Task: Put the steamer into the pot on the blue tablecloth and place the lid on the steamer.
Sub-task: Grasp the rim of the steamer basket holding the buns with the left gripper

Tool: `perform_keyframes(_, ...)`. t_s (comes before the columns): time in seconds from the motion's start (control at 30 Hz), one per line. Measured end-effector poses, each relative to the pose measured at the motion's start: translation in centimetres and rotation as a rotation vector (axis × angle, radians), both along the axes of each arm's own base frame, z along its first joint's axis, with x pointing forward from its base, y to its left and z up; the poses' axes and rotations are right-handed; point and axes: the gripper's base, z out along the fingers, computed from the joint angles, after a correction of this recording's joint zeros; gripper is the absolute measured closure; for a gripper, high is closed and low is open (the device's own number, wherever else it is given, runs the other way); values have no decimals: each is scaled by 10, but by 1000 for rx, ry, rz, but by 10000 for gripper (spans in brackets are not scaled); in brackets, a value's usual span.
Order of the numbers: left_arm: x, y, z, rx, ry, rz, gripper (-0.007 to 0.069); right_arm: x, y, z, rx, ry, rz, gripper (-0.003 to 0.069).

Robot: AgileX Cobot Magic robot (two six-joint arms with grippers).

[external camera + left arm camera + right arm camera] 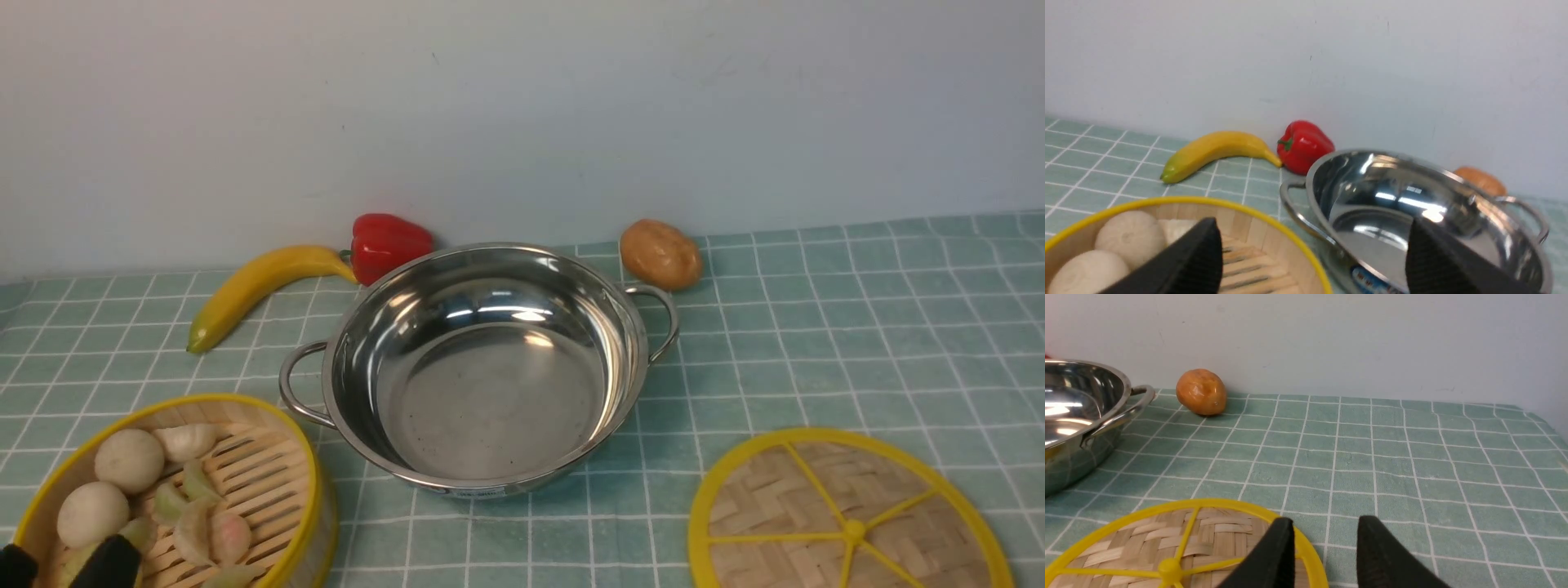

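Observation:
The steamer (245, 474), a bamboo basket with a yellow rim and pale toy buns, sits on the blue tablecloth (816, 327) at the near left. The empty steel pot (490, 392) stands in the middle. The lid (849, 523), a flat woven disc with yellow spokes, lies at the near right. My left gripper (61, 563) is open at the steamer's near side. In the left wrist view it (1312, 222) holds nothing, with the steamer (1249, 228) and the pot (1372, 196) ahead. My right gripper (1326, 522) is open and empty over the edge of the lid (1167, 539).
A banana (253, 286) and a red pepper (388, 241) lie behind the pot on the left, against the wall. A brown potato (661, 253) lies behind the pot's right handle. Bare cloth stretches to the right of the pot.

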Motion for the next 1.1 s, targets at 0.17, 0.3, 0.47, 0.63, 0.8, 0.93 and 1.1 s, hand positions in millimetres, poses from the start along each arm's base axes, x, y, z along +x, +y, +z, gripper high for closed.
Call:
perform_keyframes(0.17, 0, 1, 4, -162, -33, 9, 69, 0, 0, 0, 0, 0, 0, 417)
perform_keyframes(0.3, 0, 3, 9, -242, -76, 33, 69, 0, 0, 0, 0, 0, 0, 417)
perform_keyframes(0.47, 0, 4, 11, -285, -95, 43, 69, 0, 0, 0, 0, 0, 0, 417)
perform_keyframes(0.63, -2, 3, 19, -286, -98, 22, 69, 0, 0, 0, 0, 0, 0, 417)
perform_keyframes(0.8, -4, -5, 23, -267, -25, -53, 69, 0, 0, 0, 0, 0, 0, 417)
perform_keyframes(0.93, -7, -8, 32, -258, -20, -85, 69, 0, 0, 0, 0, 0, 0, 417)
perform_keyframes(1.1, -11, -7, 48, -255, -68, -91, 69, 0, 0, 0, 0, 0, 0, 417)
